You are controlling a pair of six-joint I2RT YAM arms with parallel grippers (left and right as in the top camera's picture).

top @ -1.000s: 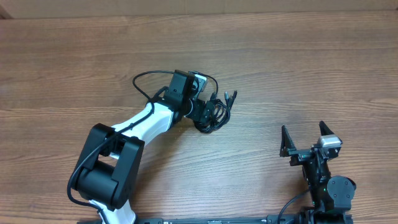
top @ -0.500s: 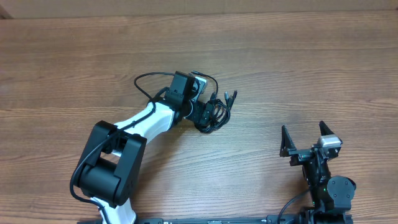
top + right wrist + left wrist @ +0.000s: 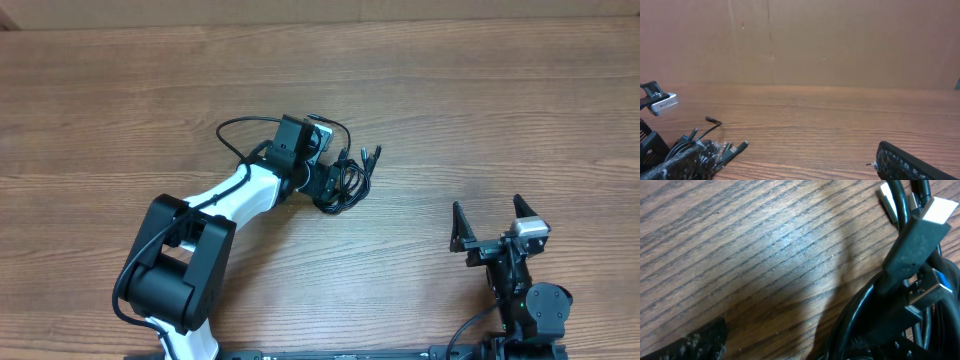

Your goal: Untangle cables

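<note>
The cables [image 3: 345,180] lie as a small knot of thin black cords on the wooden table, with plug tips sticking out to the upper right [image 3: 370,153]. My left gripper [image 3: 325,185] is down at the knot's left side. In the left wrist view the cables [image 3: 900,295] and their silver plugs fill the right side. One finger [image 3: 700,340] shows at the lower left, far from them, so the jaws are open; the other finger is hidden. My right gripper [image 3: 490,228] is open and empty at the front right. It points straight ahead, with the knot [image 3: 715,147] off to its left.
The left arm's own thicker black wire [image 3: 240,130] loops out beside its wrist. Its wrist camera [image 3: 660,102] shows at the left of the right wrist view. A brown wall [image 3: 800,40] stands behind the table [image 3: 500,100].
The left arm has shifted very slightly at the knot. The cables and the right arm have not visibly moved.
</note>
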